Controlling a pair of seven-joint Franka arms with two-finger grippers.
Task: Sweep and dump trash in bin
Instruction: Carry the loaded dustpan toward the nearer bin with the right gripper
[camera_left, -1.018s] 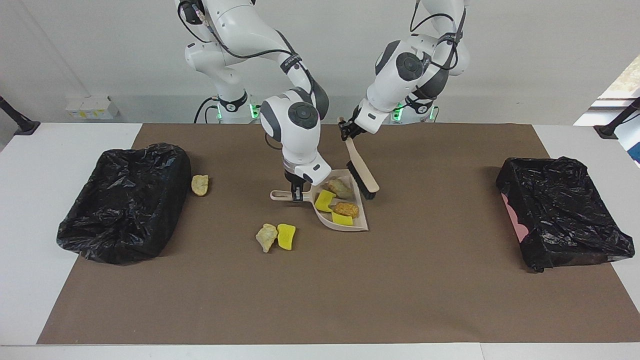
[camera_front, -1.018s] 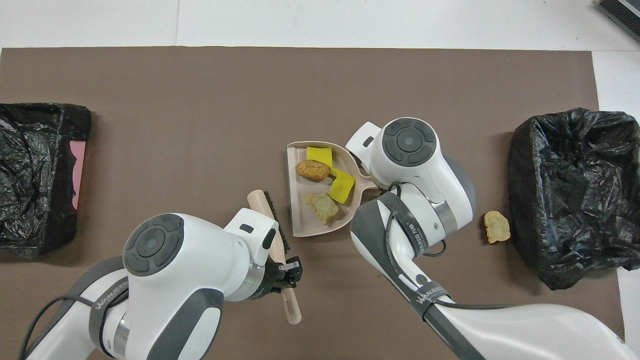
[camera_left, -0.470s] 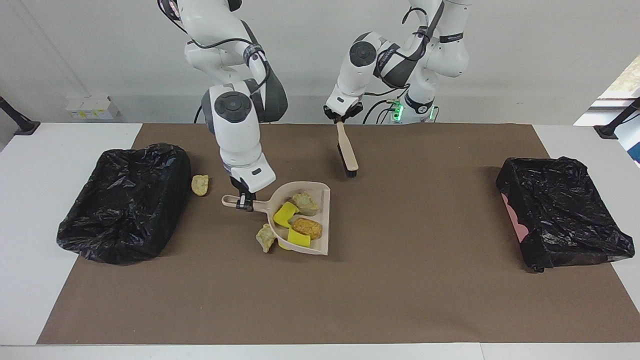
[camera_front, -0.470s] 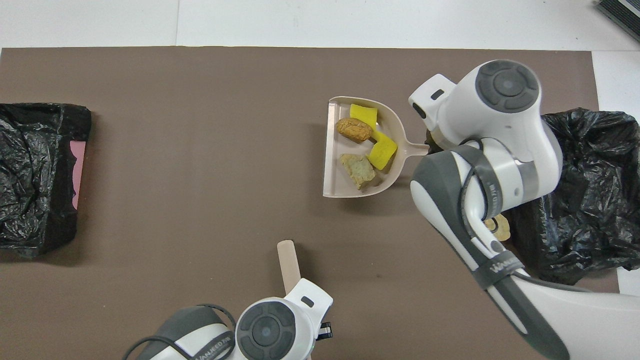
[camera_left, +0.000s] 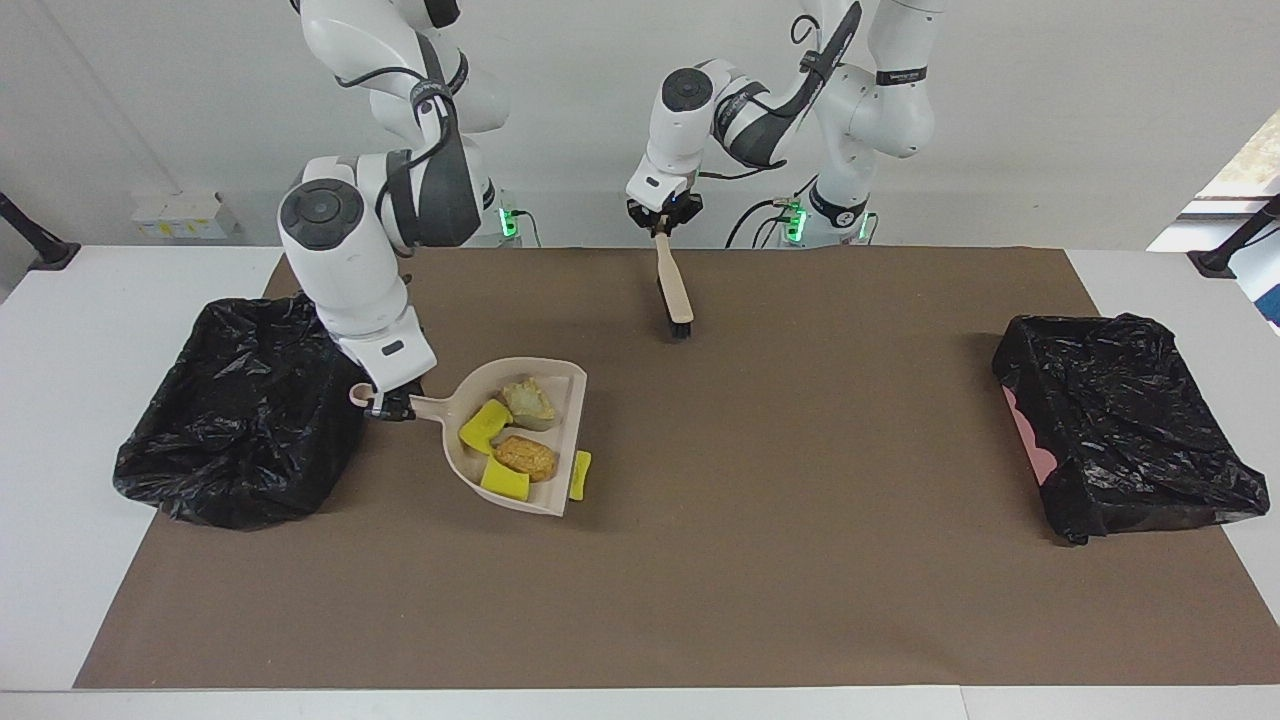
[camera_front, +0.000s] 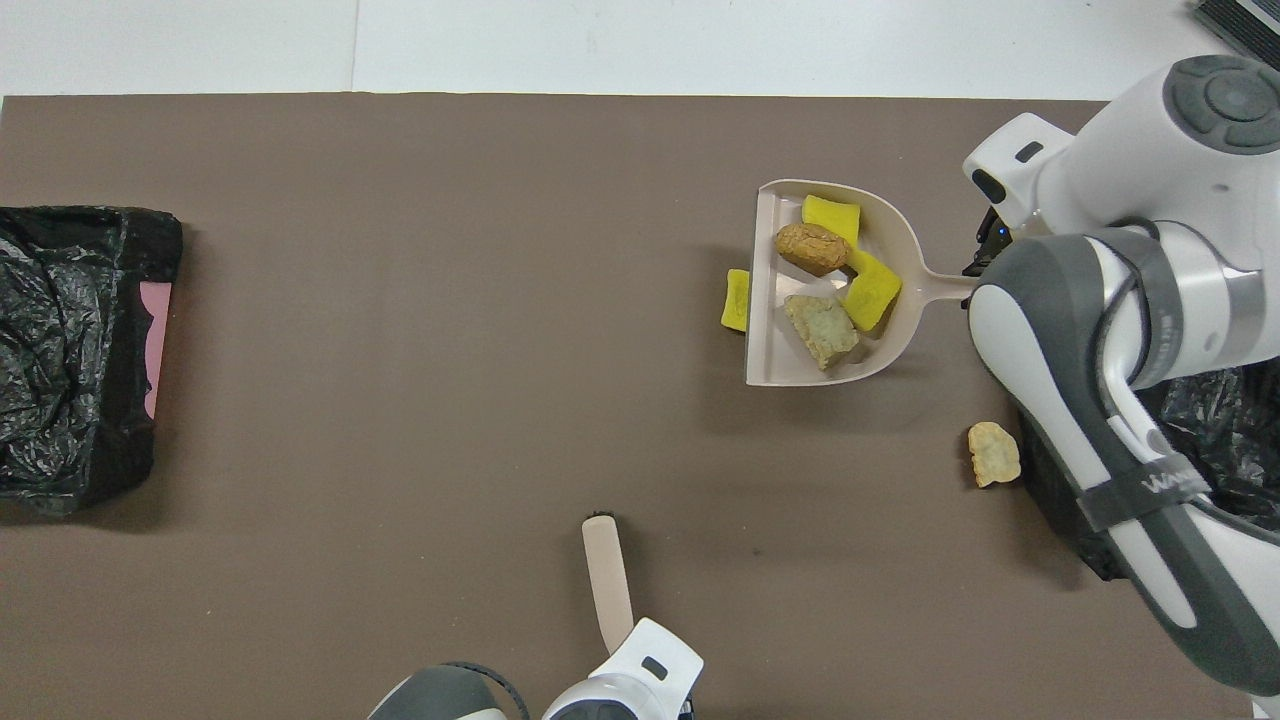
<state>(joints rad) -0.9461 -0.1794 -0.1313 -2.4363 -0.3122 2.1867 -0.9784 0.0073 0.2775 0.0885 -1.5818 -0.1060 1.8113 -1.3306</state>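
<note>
Robotics lab: two white arms (camera_left: 350, 230) at a brown-matted table (camera_left: 800, 560), bare walls.

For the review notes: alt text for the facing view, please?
The right gripper holds a beige dustpan carrying four trash pieces beside a black-bagged bin. A yellow sponge lies by the pan's lip. The left gripper holds a brush.
</note>
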